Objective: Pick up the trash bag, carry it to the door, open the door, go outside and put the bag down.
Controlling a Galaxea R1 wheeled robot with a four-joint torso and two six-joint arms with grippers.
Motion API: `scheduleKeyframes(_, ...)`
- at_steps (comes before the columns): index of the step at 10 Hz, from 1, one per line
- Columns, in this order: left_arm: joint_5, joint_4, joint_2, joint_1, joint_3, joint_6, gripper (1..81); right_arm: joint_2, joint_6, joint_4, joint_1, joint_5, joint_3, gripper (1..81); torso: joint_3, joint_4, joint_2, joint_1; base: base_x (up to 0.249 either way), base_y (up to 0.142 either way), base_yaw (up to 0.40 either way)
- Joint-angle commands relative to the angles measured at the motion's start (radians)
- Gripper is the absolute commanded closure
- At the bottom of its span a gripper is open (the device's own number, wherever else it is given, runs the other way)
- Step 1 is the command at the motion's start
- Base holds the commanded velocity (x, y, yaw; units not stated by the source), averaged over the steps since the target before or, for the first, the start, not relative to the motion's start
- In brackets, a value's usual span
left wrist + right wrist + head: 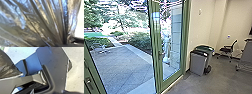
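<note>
The trash bag [37, 22] is bunched close at the left wrist, perhaps gripped; I cannot tell either gripper's state. Passing the door [156, 30] at twelve o'clock, thin plastic could snag on its handle [161, 53] and tear.

No text, number or sign can be read. At the right of the head view, a pale patch [205, 54] on the dark-lidded bin [198, 64] and a whitish mark [210, 48] on the green lid [203, 47] behind it may be labels, but both are too blurred to make out.
</note>
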Motion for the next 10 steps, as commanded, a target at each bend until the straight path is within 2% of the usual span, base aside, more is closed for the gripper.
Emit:
scheduleKeyframes(1, 0.064, 0.003, -0.003, -0.068, -0.001, 0.003, 81.1, 0.009, -0.01, -0.012, 0.036, -0.065, 0.003, 1.0, 0.0, 0.0, 0.0, 0.0, 0.16, -0.088, 0.0)
scheduleKeyframes(10, 0.064, 0.003, -0.005, -0.068, -0.001, 0.003, 81.1, 0.009, -0.01, -0.012, 0.037, -0.065, 0.002, 1.0, 0.0, 0.0, 0.0, 0.0, 0.16, -0.067, 0.0)
